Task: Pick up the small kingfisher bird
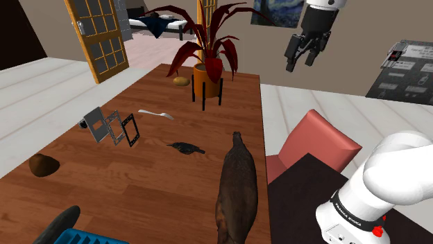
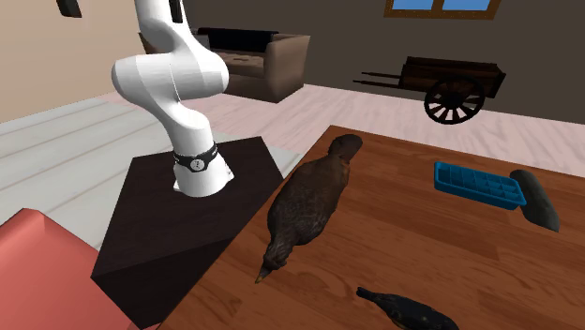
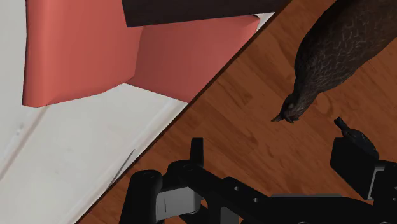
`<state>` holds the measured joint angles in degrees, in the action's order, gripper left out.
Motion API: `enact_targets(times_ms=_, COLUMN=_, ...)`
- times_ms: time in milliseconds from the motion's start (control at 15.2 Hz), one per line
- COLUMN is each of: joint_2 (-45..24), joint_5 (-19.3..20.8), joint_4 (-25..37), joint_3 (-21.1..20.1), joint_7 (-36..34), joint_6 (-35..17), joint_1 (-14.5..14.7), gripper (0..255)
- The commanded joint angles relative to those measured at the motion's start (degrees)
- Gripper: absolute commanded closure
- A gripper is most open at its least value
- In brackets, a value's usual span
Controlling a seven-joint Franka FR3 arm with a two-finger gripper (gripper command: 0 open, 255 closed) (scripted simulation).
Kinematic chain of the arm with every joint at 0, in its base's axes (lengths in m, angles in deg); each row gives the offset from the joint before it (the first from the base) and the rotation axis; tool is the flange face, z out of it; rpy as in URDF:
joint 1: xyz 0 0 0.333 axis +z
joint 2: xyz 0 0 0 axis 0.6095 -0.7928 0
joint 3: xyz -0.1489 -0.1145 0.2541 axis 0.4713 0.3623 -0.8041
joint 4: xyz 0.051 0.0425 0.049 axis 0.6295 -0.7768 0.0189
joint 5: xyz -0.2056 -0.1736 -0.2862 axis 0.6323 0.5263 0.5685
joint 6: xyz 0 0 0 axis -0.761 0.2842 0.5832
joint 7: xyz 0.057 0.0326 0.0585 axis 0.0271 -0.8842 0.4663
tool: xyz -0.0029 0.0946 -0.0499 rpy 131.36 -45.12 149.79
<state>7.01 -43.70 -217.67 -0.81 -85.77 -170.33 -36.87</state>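
Two birds are lying on the wooden table. The small kingfisher bird, dark and slim, is resting near the middle of the tabletop, just to the shoulder view's left of the head of the one large brown bird, close to it but not touching. In the second exterior view the kingfisher is lying at the bottom edge, near the large bird's beak. The single black gripper is hanging high above the table's far side, well apart from both birds; in the wrist view its two fingers are standing wide apart with nothing between them, and part of the kingfisher is peeking out just past one fingertip. One potted plant with red leaves is standing at the table's far end, with one small tan lump beside it. Three small frames are standing in a cluster, one white utensil is lying nearby, and one brown lump is sitting toward the shoulder view's left. One blue tray is lying beside one dark cylinder. One red chair is standing next to the dark stand.
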Motion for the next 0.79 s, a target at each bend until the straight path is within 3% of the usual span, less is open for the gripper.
enact_targets(times_ms=0, joint_2=0.00, joint_5=0.00, joint_4=0.00, joint_3=0.00, joint_7=0.00, joint_6=0.00, joint_1=0.00, gripper=0)
enact_targets(times_ms=726, joint_2=-13.30, joint_5=-0.69, joint_4=-5.34, joint_3=-5.12, joint_7=0.12, joint_6=-19.41, joint_1=3.77, gripper=0)
